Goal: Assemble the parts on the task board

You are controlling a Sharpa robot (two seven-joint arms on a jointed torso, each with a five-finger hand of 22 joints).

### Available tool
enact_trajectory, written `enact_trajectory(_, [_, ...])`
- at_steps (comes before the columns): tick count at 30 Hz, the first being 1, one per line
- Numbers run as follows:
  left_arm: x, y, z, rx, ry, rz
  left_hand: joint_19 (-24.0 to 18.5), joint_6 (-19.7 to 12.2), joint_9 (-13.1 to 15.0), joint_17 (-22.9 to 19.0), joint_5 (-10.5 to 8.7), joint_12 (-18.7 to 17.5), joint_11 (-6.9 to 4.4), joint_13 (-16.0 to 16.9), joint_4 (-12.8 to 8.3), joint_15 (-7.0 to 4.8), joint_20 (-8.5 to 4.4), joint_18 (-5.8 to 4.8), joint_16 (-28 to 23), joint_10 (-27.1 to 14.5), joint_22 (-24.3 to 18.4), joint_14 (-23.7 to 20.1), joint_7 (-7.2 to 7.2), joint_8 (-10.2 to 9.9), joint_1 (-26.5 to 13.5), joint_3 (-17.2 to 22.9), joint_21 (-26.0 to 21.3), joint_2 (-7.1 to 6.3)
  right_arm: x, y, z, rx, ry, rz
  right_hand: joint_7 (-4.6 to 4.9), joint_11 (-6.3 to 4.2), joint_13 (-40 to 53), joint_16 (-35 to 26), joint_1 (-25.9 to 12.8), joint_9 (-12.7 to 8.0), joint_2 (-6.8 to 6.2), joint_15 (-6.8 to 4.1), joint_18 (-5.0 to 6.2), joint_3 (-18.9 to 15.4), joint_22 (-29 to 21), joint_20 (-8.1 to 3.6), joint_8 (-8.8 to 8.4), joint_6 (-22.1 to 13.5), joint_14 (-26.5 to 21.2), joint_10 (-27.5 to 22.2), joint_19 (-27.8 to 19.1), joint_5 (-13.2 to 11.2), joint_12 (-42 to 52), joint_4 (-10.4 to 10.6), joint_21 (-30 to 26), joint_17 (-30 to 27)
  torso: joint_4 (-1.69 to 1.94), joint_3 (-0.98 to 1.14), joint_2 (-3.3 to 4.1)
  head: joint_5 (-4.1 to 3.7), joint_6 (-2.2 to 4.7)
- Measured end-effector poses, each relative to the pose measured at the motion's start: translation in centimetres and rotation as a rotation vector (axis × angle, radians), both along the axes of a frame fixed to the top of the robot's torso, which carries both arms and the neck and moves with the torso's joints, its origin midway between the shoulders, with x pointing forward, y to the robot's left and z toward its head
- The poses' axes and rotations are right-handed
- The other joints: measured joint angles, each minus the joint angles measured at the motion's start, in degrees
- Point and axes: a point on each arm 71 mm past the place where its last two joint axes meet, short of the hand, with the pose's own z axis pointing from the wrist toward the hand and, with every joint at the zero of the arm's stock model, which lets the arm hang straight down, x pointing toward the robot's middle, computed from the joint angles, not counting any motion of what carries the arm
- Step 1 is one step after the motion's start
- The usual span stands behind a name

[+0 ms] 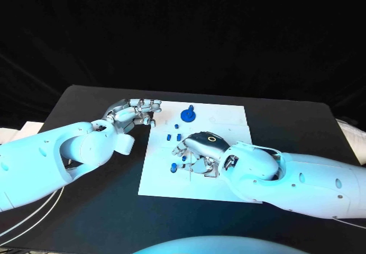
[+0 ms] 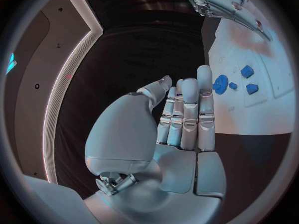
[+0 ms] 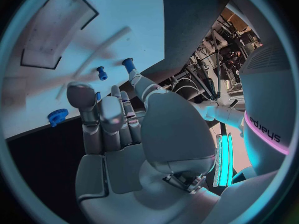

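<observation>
left hand (image 1: 136, 112) — at the task board's (image 1: 229, 119) far-left edge, fingers (image 2: 189, 112) straight, together, holding nothing | right hand (image 1: 200, 151) — over the board's middle, fingers loosely bent, empty | blue gear (image 1: 188, 113) on the far part; small blue pegs (image 1: 174, 167) near the left edge | right wrist view: two pegs (image 3: 101, 73) standing upright

The left arm reaches in from about 8 o'clock and ends with the left hand (image 1: 136, 112) up near 11 o'clock, fingers (image 2: 189, 109) held straight and close together, the thumb alongside, nothing in them. The right arm comes in from about 4 o'clock, its forearm low across the scene, and the right hand (image 1: 200, 151) sits close to the centre, palm down, fingers (image 3: 106, 119) bent forward side by side. That hand holds nothing.
</observation>
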Motion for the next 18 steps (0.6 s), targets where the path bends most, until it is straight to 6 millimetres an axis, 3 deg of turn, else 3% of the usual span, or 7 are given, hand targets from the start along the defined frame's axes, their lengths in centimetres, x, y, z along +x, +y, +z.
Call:
enact_trajectory(4, [0.0, 0.1, 0.0, 0.001, 0.0, 0.001, 0.0, 0.0, 0.0, 0.0, 0.0, 0.0, 0.0, 0.0, 0.0, 0.0, 0.0, 0.0, 0.0, 0.0, 0.0, 0.0, 0.0, 0.0, 0.0, 0.0, 0.0, 0.0, 0.1, -3.0, 1.7, 0.053, 0.018, -0.059, 0.56, -0.05, 0.43, 0.67, 0.2, 0.1, 0.25, 0.0, 0.0, -0.64, 1.47, 0.13, 0.44, 0.7, 0.0, 3.52, 0.13, 0.67, 2.26, 0.63, 0.8, 0.76, -0.03, -0.03, -0.02, -0.77, 0.34])
enact_trajectory(8, [0.0, 0.2, 0.0, 0.002, 0.001, 0.003, 0.0, 0.0, 0.0, 0.0, 0.0, 0.0, 0.0, -0.01, 0.0, 0.0, 0.0, 0.0, 0.0, 0.0, 0.0, 0.0, 0.0, 0.0, 0.0, 0.0, 0.0, 0.0, 0.7, -6.8, 3.5, 0.083, 0.056, -0.154, -0.27, -0.65, 2.75, 5.42, -3.39, 0.36, 0.28, -0.41, 0.0, -3.26, 7.72, -0.57, 1.06, 1.96, -0.08, 10.32, 3.05, 2.84, 7.16, 3.26, 5.31, 5.78, -0.17, -0.05, -0.07, -1.68, 0.66])
enact_trajectory(12, [0.0, 0.3, 0.0, 0.002, 0.001, 0.004, 0.0, 0.0, 0.01, 0.01, 0.0, 0.0, 0.0, -0.01, 0.0, 0.0, 0.0, -0.01, 0.0, 0.0, 0.0, 0.0, 0.0, 0.0, 0.0, 0.0, 0.0, 0.0, 0.5, -10.1, 3.9, 0.083, 0.118, -0.25, -1.92, -3.57, 7.6, 8.78, -6.19, 0.76, -0.07, -2.15, -0.19, -6.36, 12.52, -2.39, 2.45, 3.59, 0.0, 17.58, 4.88, 5.3, 13.66, 6.14, 8.87, 9.18, -0.53, -0.07, -0.17, -2.69, 1.05])
enact_trajectory(13, [0.0, 0.3, 0.0, 0.002, 0.001, 0.004, 0.0, 0.0, 0.01, 0.01, 0.0, 0.0, 0.0, -0.01, 0.0, 0.0, 0.0, -0.01, 0.0, 0.0, 0.0, 0.0, 0.0, 0.0, 0.21, 0.0, 0.0, 0.21, 0.4, -10.7, 3.8, 0.078, 0.134, -0.271, -2.22, -4.09, 9.3, 9.74, -6.51, 0.85, -0.04, -2.49, -0.95, -7.22, 13.85, -2.81, 2.72, 3.88, -0.03, 18.1, 5.29, 6.16, 15.53, 6.66, 9.8, 10.18, -0.63, -0.07, -0.19, -2.87, 1.14])
enact_trajectory(15, [-0.1, 0.2, 0.0, 0.002, 0.001, 0.003, 0.0, -0.2, 0.01, -0.09, 0.0, 0.0, 0.0, 0.02, 0.0, 0.01, 0.0, 0.0, 0.0, 0.0, -0.03, 0.0, -0.2, 0.0, 0.22, 0.0, 0.0, 0.22, 0.2, -12.3, 3.5, 0.061, 0.17, -0.318, -2.65, -4.89, 18.1, 12.29, -7.05, 1.12, 0.1, -2.73, -0.95, -9.81, 16.88, -3.3, 3.78, 4.3, -0.04, 17.75, 6.21, 8.7, 23.79, 8.02, 11.97, 12.88, -0.83, -0.04, -0.24, -3.3, 1.31])
enact_trajectory(16, [-0.1, 0.2, 0.0, 0.002, 0.001, 0.002, 0.0, -0.19, 0.01, -0.13, 0.0, 0.0, 0.0, 0.06, -0.1, 0.01, 0.0, 0.0, 0.0, 0.0, -0.06, 0.0, -0.19, 0.0, 0.22, -0.1, 0.0, 0.22, 0.1, -12.9, 3.4, 0.052, 0.185, -0.339, -2.65, -4.94, 25.39, 13.36, -6.81, 1.28, 0.34, -3.23, -1.71, -11.23, 18.04, -3.2, 4.29, 4.29, -0.09, 16.67, 6.33, 9.73, 30.38, 8.67, 12.8, 13.96, -0.93, -0.04, -0.27, -3.46, 1.38])
enact_trajectory(18, [-0.1, 0.1, 0.0, 0.001, 0.002, 0.0, 0.0, -0.19, 0.01, -0.13, 0.0, 0.0, 0.0, 0.06, -0.16, 0.06, 0.0, -0.01, 0.0, 0.0, -0.06, -0.06, -0.19, 0.0, 0.22, -0.16, 0.0, 0.22, -0.1, -14.0, 3.0, 0.031, 0.212, -0.372, -2.71, -4.92, 36.02, 14.61, -5.7, 1.63, 1.45, -3.23, -1.86, -12.97, 19.29, -3.27, 5.35, 4.34, -0.1, 15.45, 6.38, 11.31, 39.83, 9.79, 13.7, 15.24, -1.18, 0.01, -0.36, -3.78, 1.45])
